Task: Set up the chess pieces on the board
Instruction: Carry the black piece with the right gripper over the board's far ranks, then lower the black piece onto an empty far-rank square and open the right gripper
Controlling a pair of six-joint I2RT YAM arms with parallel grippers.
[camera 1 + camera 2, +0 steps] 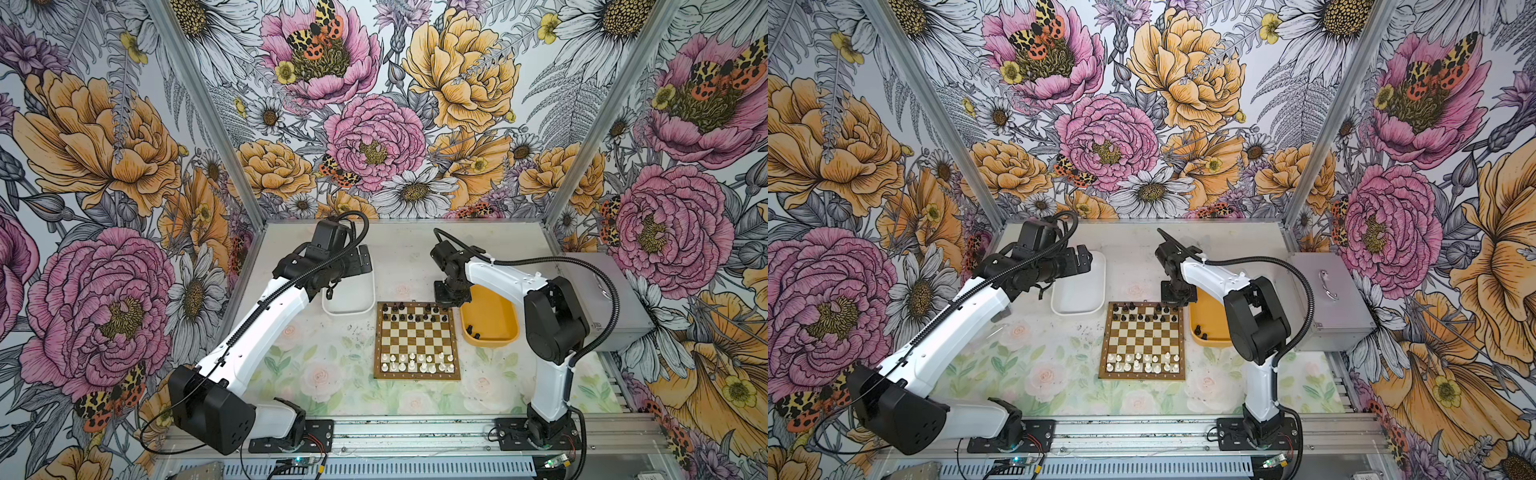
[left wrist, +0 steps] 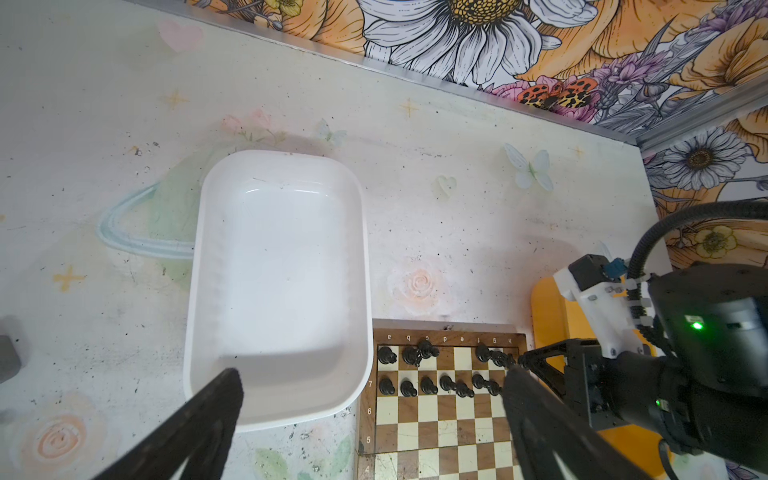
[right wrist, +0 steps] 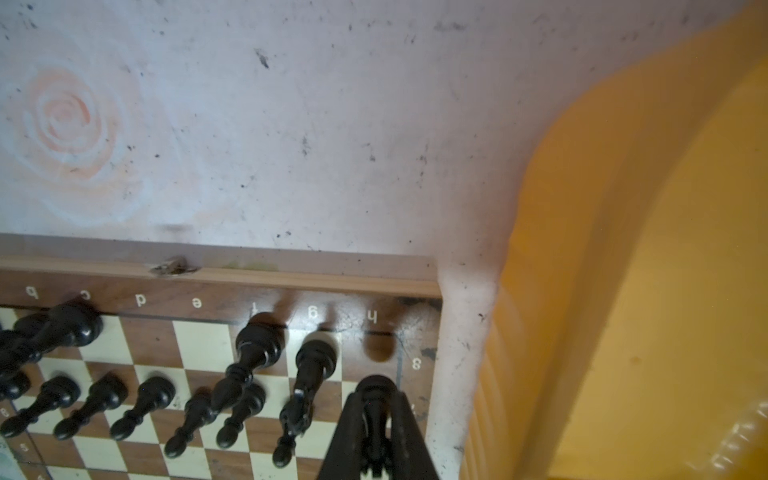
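Right, your right gripper (image 3: 376, 419) is pinched tight on a black chessman (image 3: 376, 390), carried over the far right corner of the board (image 1: 417, 376), just beside the yellow tray (image 1: 494, 309). In the right wrist view the h8 square (image 3: 379, 351) is bare, with only a shadow on it. The held piece hangs just short of it, on the seventh-rank side. I can't make out which piece it is. Going by the corner, I'd judge a rook.

So the step in hand is filling the back rank among the black pieces (image 2: 428, 386). Files a, b, c, f and g are taken, while d, e and h are bare. Two spare black pieces (image 1: 473, 331) wait in the yellow tray. The white pieces (image 1: 417, 362) stand in two rows on the near side.

Your left gripper (image 2: 374, 374) is spread wide with nothing in it, hovering over the white tray (image 2: 274, 270), where nothing shows.

Next, as I read it, carry the right gripper out over h8. Lower it straight until the base meets the square, then part the jaws. Mind the g8 piece (image 3: 316, 357), which looks like a knight. It stands just beside your fingers, so you have little room.
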